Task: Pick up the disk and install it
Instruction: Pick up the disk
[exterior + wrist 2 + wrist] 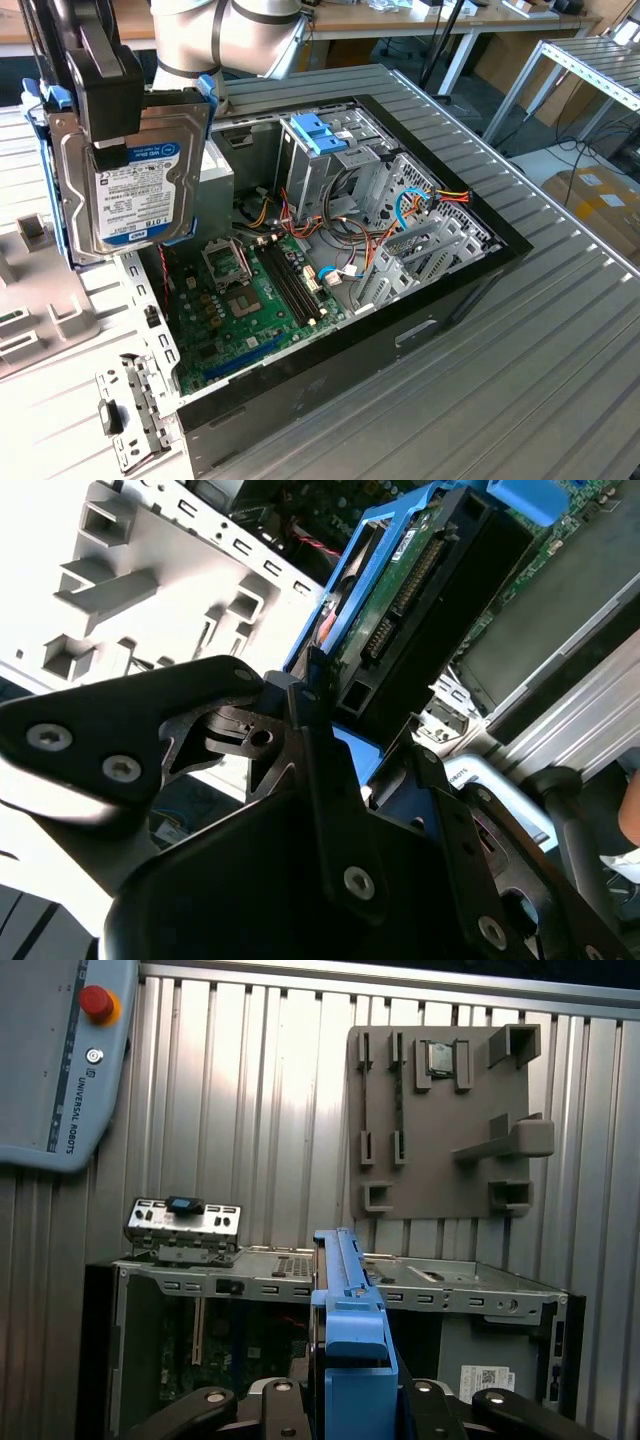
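Observation:
The disk (130, 170), grey metal with a white label and light-blue side rails, hangs upright in the air at the exterior view's left, over the left edge of the open computer case (450, 290). My gripper (100, 120) is shut on it from above, one black finger lying across its labelled face. In the second wrist view the disk (420, 590) shows its connector end between the fingers (310, 695) of the gripper (365, 730). In the first wrist view the disk (345, 1310) is edge-on, blue rail toward the camera, above the case wall.
Inside the case are a green motherboard (240, 300), loose cables, and a metal drive cage with a bright-blue bracket (320, 135). A grey fixture plate (440, 1120) and a small metal bracket (185, 1225) lie on the ribbed table beside the case. A teach pendant (60, 1060) lies nearby.

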Controlling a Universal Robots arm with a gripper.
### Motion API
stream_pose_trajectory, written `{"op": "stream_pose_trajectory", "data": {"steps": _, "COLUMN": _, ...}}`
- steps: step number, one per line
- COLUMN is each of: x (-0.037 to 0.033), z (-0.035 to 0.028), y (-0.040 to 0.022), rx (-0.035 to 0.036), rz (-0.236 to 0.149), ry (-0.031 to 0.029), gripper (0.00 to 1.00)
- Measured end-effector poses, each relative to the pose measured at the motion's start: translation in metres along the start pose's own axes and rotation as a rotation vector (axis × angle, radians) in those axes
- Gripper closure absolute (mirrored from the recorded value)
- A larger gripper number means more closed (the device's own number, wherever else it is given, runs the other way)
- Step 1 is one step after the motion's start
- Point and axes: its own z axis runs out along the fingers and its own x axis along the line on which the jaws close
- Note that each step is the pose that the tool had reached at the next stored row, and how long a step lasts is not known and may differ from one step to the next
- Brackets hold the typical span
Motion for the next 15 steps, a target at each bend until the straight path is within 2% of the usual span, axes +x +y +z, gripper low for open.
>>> {"op": "stream_pose_trajectory", "data": {"steps": 15, "x": 0.0106, "z": 0.0008, "y": -0.0072, "rx": -0.0001, "rz": 0.0, "ry": 0.0001, "gripper": 0.63}}
